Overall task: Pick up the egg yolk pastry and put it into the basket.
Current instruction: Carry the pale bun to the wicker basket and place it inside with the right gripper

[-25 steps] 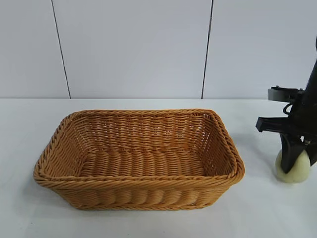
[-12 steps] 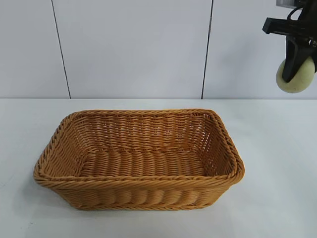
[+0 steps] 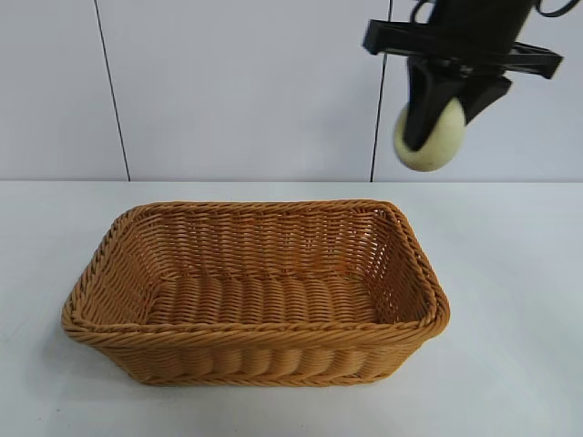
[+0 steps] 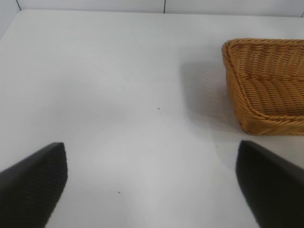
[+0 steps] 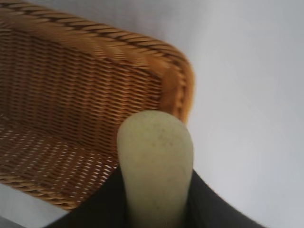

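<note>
While a white table (image 3: 510, 364) spreads beneath a pale panelled wall (image 3: 246, 91), the wicker basket (image 3: 255, 350) sits on it near the middle, an orange-tan rectangular weave with a braided rim, sloping sides and nothing inside. High above the basket's right end, well clear of the rim, the right gripper (image 3: 435, 123) points steeply down, its black fingers (image 3: 421, 109) clamped on either side of the egg yolk pastry (image 3: 426, 144). The pastry is a small, smooth, matte lump of pale yellow-cream, rounded at its lower end and far smaller than the basket; the right wrist view shows it (image 5: 156, 164) pinched between the dark pads, faintly speckled, with a basket corner (image 5: 178, 78) beyond it. Off to the basket's left, the left gripper (image 4: 152, 190) hangs over bare tabletop, its two black fingers (image 4: 33, 185) spread wide apart and holding nothing, an end of the basket (image 4: 266, 85) ahead and to one side.
</note>
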`<state>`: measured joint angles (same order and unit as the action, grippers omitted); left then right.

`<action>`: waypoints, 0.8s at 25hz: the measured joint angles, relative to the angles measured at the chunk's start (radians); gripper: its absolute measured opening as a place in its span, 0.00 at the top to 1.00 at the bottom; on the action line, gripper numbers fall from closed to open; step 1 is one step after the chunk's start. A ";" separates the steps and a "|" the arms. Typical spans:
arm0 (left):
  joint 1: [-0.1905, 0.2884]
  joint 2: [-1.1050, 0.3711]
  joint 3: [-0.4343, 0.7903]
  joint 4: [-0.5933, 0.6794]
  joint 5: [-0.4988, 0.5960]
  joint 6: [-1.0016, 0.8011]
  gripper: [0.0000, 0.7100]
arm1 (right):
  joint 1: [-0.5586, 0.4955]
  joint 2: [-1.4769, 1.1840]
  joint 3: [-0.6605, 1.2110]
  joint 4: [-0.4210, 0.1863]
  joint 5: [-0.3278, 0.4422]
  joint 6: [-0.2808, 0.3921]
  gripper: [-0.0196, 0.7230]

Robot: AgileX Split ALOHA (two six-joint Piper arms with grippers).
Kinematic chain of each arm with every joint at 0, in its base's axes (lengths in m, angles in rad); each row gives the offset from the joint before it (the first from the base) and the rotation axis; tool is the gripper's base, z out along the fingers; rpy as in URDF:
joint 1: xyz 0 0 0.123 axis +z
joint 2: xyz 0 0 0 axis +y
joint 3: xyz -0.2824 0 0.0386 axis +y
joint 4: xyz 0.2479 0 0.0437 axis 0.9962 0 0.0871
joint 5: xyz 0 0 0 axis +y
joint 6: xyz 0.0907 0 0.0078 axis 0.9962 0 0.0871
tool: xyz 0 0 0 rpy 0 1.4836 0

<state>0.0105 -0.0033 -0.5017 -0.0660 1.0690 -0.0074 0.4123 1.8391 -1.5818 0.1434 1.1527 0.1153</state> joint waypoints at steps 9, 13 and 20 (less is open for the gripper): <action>0.000 0.000 0.000 0.000 0.000 0.000 0.02 | 0.205 0.080 -0.001 -0.002 -0.116 0.073 0.73; 0.000 0.000 0.000 0.000 0.000 0.000 0.02 | 0.232 0.177 -0.001 -0.003 -0.168 0.084 0.73; 0.000 0.000 0.000 0.000 0.000 0.000 0.02 | 0.235 0.315 -0.001 -0.002 -0.246 0.090 0.67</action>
<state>0.0105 -0.0033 -0.5017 -0.0660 1.0690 -0.0074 0.6470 2.1537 -1.5830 0.1415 0.9067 0.2054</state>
